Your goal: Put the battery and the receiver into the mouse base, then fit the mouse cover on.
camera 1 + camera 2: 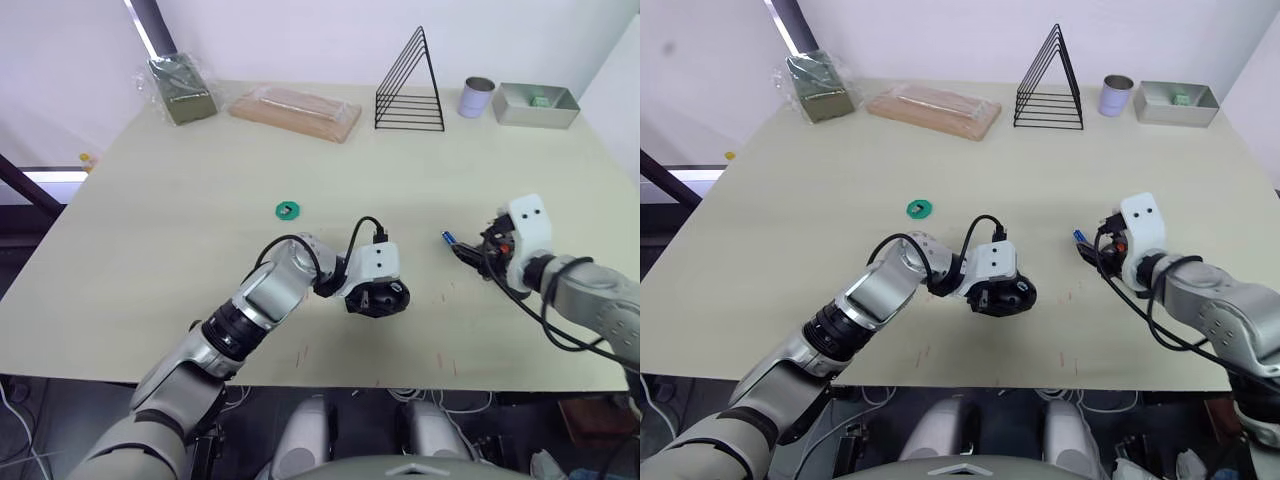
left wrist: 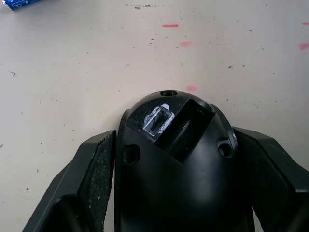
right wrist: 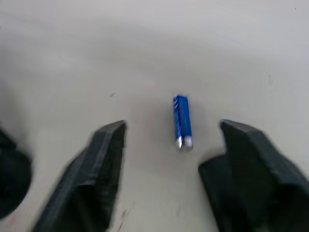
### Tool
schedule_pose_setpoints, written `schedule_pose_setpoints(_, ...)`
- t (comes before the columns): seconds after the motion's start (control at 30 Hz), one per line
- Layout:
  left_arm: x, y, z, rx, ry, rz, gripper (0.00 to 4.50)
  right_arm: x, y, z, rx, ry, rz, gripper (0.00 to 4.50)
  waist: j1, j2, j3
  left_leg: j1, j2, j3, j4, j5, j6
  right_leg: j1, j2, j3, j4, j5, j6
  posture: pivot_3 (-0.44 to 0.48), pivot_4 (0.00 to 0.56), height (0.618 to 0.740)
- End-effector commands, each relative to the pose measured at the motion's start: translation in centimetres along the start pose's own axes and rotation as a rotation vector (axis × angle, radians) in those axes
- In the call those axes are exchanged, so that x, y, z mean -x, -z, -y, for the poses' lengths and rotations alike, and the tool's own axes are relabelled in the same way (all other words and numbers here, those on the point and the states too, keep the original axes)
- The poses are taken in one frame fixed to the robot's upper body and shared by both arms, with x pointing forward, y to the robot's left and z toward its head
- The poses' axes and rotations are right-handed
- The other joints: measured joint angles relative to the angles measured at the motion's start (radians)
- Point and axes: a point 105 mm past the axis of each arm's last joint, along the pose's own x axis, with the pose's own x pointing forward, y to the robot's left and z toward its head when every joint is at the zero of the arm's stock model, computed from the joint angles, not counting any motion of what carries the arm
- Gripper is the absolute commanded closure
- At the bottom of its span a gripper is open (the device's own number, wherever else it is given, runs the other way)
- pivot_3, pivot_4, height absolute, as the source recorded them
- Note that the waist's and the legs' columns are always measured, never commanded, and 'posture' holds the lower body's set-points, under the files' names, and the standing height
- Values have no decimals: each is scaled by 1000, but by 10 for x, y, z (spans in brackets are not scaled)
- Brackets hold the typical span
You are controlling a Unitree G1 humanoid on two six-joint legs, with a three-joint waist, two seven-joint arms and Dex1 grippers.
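My left gripper (image 1: pixel 380 298) is shut on the black mouse base (image 2: pixel 178 169), holding it just above the table at front centre. The base's open compartment (image 2: pixel 190 128) faces the wrist camera, with a small silvery rectangular frame (image 2: pixel 158 120) beside it; I cannot tell whether that is the receiver. The blue battery (image 3: pixel 182 121) lies flat on the table, silver tip toward my right gripper (image 3: pixel 166 166). That gripper is open, low over the table, one finger on each side of the battery and apart from it. From the head the battery (image 1: pixel 450 239) lies just left of the right gripper (image 1: pixel 476 252). The mouse cover lies on the table near the battery, partly hidden by my right gripper.
A flat green disc (image 1: pixel 288 210) lies left of centre. Along the far edge stand a bagged green item (image 1: pixel 180 88), a wrapped wooden board (image 1: pixel 295 112), a black wire rack (image 1: pixel 410 85), a metal cup (image 1: pixel 478 97) and a metal tray (image 1: pixel 537 105).
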Motion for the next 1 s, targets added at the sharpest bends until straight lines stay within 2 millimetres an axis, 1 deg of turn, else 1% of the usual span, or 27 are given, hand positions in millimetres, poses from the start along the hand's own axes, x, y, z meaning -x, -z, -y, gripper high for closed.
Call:
schedule_pose_setpoints(0.03,0,1,-2,-9,-21,-8,1296,-11,-4,7,16,11,-28,1741,0,0,0,0,0,0,0,0,0,0,0,0,0,0,0,0,150,740)
schedule_pose_setpoints(0.17,0,1,-1,-7,-22,-8,1296,-17,-1,10,21,7,-63,1741,0,0,0,0,0,0,0,0,0,0,0,0,0,0,0,0,150,740)
schedule_pose_setpoints(0.4,-3,-1,2,-5,-18,-3,1296,-24,7,8,12,-15,-104,1741,0,0,0,0,0,0,0,0,0,0,0,0,0,0,1,0,150,740)
schedule_pose_setpoints(0.63,-3,-3,3,-8,-21,-1,1296,-26,11,6,2,-12,-109,1741,0,0,0,0,0,0,0,0,0,0,0,0,0,0,1,0,150,740)
schedule_pose_setpoints(0.77,-3,-3,2,-8,-23,-4,1296,-25,17,8,-11,2,-125,1741,0,0,0,0,0,0,0,0,0,0,0,0,0,0,1,0,150,740)
schedule_pose_setpoints(1.0,-4,-4,2,-9,-22,-3,1296,-25,17,7,-17,8,-124,1741,0,0,0,0,0,0,0,0,0,0,0,0,0,0,1,0,150,740)
